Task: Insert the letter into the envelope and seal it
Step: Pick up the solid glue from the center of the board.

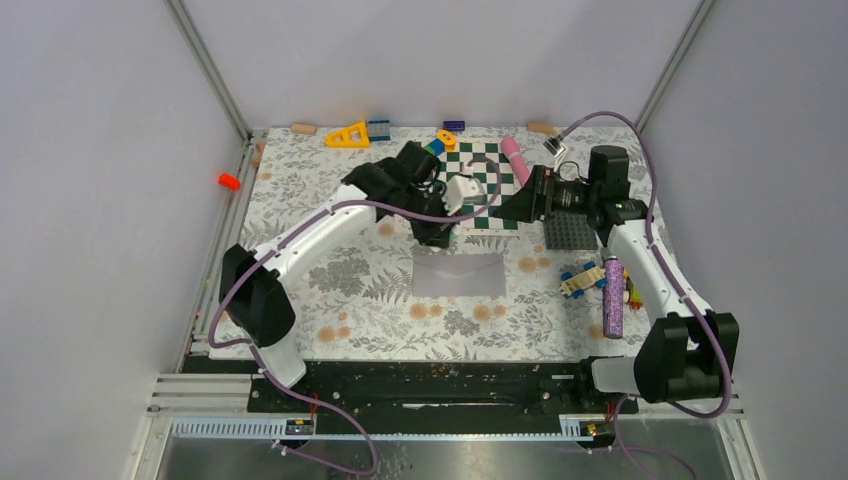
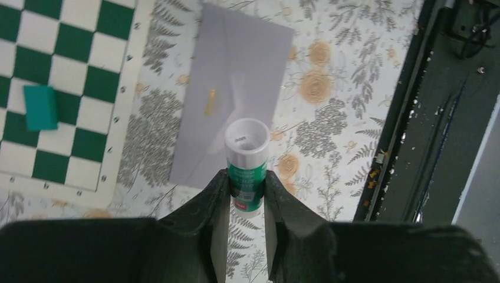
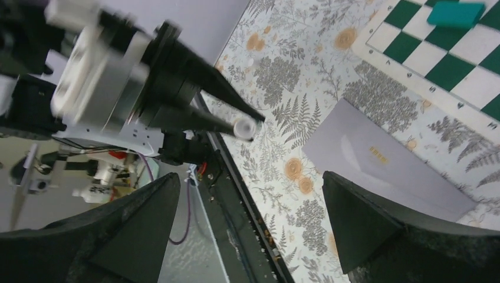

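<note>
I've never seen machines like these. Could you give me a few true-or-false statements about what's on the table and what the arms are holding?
1. The left fingers clamp a green-and-white glue stick. True.
2. The right fingers grip the light grey paper envelope. False: they stand open and empty; the envelope lies flat on the floral tablecloth.
3. The envelope lies on the green-and-white chessboard. False: it lies beside it.
4. A small teal block sits on the chessboard. True.
</note>
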